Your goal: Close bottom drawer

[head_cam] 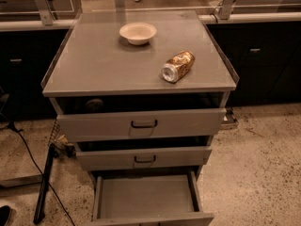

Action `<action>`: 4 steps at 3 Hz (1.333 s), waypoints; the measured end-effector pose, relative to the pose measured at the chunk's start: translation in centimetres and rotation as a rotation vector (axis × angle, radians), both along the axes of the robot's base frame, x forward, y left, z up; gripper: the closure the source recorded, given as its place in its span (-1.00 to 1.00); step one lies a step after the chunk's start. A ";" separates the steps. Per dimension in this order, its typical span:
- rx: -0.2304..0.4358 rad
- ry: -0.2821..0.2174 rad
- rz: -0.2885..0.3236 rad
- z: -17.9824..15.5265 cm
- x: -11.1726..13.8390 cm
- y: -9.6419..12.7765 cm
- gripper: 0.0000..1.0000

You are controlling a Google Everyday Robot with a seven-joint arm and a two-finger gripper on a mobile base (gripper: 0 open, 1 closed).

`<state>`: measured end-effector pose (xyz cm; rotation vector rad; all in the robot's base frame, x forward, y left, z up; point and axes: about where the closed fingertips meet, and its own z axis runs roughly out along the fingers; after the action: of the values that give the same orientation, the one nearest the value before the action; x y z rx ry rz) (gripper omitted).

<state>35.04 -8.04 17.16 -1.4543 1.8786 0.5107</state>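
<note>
The bottom drawer (146,199) of the grey metal cabinet stands pulled far out toward me at the bottom of the camera view. Its plain grey tray is bare. Its front panel (155,219) is cut off by the lower frame edge and its handle is out of view. Above it, the middle drawer (143,157) and the top drawer (141,123) each stand slightly open, with dark loop handles. The gripper is not in view.
On the cabinet top (94,69) a white bowl (138,32) sits at the back and a can (177,66) lies on its side at the right. A dark pole and cables (44,182) lie on the floor to the left. Dark cabinets stand behind.
</note>
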 end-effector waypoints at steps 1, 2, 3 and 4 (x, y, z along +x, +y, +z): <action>0.000 0.000 0.000 0.0 0.0 0.0 1.00; -0.016 -0.021 0.002 -1.4 0.9 -0.3 1.00; -0.029 -0.056 -0.003 -2.7 2.2 -0.5 1.00; -0.037 -0.129 -0.024 -3.9 3.9 -0.7 1.00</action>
<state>38.92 -8.78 13.24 -1.4518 1.8100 0.3636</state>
